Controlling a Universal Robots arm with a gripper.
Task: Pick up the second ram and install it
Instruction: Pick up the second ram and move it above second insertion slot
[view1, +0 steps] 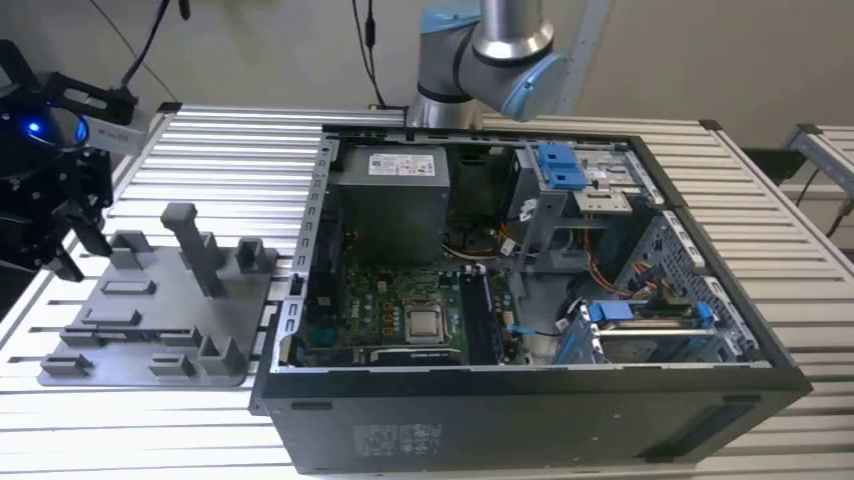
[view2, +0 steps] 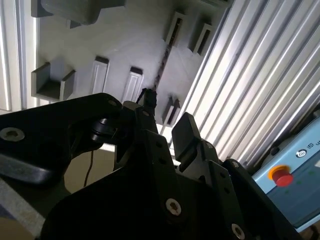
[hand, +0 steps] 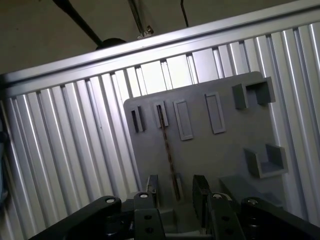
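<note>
Looking past your black two-fingered pincer (hand: 176, 196), jaws spread and holding nothing, you find the second ram (hand: 167, 150), a thin dark green-black stick, standing on edge in the grey slotted fixture plate (hand: 225, 150) straight ahead. Its long axis runs away from you, lined up with the gap between the fingers and crossing their closing line.
</note>
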